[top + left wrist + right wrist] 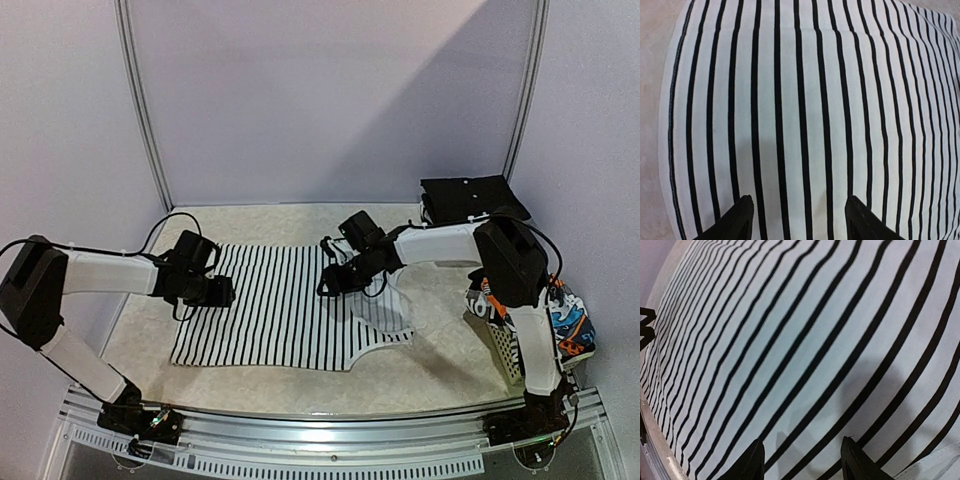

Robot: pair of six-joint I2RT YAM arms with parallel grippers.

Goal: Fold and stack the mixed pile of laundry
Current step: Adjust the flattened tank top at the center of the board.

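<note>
Your white garment (280,320) with thin black stripes lies spread flat on the counter (440,350), near right corner rumpled. Your left hand (799,222) and right hand (802,462) sit low over it, fingers apart, nothing between them; the printed garment (570,325) fills the basket (505,355) at right

Up top, the fixed camera sat high behind the arm bases, looking down and forward across the whole table (440,370) to its far edge. The left wrist camera stared straight down, very close, at the striped garment (270,320) near its left edge, the left gripper (797,220) poking in below. The right wrist camera hugged the same cloth, the right gripper (800,462) low in frame. All three shared those stripes.
</note>
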